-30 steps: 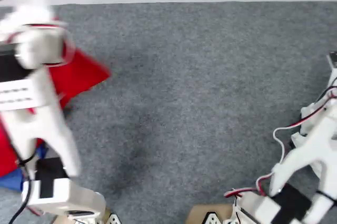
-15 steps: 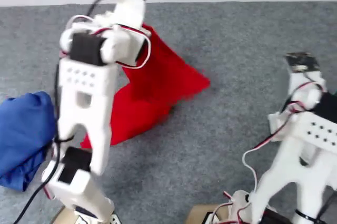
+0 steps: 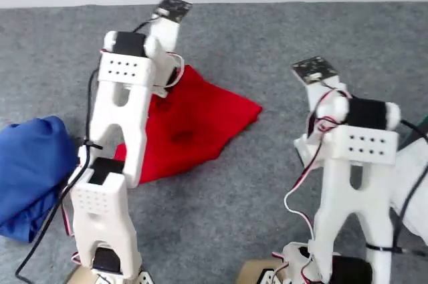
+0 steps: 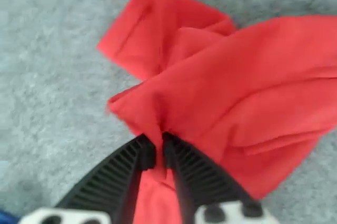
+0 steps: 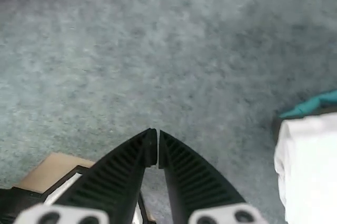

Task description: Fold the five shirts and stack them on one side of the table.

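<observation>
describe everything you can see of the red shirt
The red shirt is plain, soft-looking cloth, crumpled and not yet folded, lying on the grey table with a corner pointing toward its middle. The left gripper is shut on a pinched fold of it, and that arm covers part of it in the high view. A blue shirt lies beside it; whether they touch is hidden.

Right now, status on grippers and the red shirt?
Left gripper shut on red shirt, pinching a bunched fold. Right gripper shut, empty, over grey table. Blue shirt heaped beside left arm, unfolded.
</observation>
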Tool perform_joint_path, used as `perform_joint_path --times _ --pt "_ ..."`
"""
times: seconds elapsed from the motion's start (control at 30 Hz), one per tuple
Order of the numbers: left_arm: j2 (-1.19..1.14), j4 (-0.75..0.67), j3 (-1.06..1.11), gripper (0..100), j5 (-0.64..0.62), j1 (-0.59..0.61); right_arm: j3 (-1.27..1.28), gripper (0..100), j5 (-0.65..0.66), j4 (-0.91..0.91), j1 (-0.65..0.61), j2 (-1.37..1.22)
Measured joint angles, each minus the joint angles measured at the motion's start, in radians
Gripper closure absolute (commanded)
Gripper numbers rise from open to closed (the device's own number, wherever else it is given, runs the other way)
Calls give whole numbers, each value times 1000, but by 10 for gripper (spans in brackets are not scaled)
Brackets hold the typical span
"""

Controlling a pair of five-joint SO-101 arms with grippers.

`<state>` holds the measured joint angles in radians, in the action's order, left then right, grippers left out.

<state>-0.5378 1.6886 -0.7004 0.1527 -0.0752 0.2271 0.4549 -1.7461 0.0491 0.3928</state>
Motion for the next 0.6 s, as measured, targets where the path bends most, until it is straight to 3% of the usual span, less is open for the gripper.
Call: perform_joint_path --times 0.37,0.6 --pt "77 38 -77 835 60 176 2 980 -41 118 -235 -12" --pt "81 38 -48 837 60 414 2 856 -41 241 -373 -41"
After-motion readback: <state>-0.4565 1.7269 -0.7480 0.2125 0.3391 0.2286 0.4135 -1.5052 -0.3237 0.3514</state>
